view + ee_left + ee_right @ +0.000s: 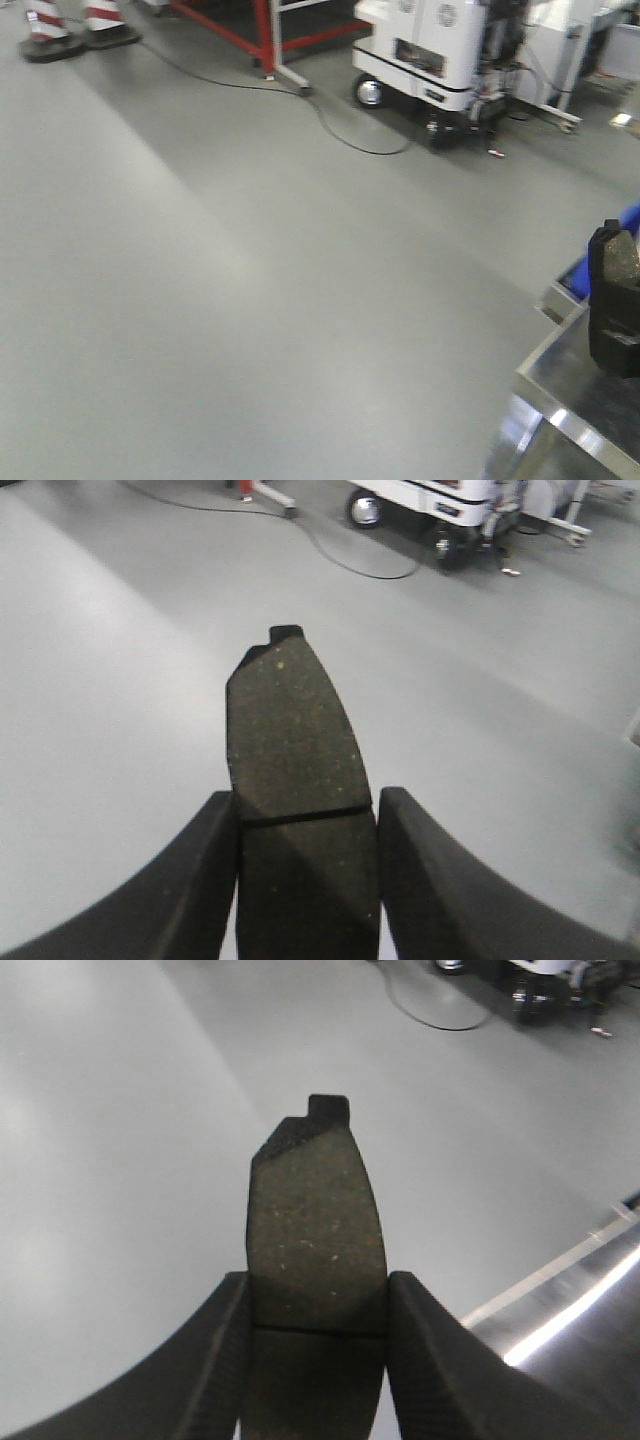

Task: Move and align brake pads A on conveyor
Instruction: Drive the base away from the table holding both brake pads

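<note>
Separately, left end effector (pixel 307 810) clamps one brake pad (pixel 290 730), right end effector (pixel 318 1295) grips second brake pad (pixel 315 1220).

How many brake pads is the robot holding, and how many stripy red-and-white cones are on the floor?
2 brake pads, one in the left gripper, one in the right gripper
2 stripy cones, only their bottoms showing
Total: 4

Bright, even light — soft blur, glare on the steel table (pixel 590 1360)
</note>
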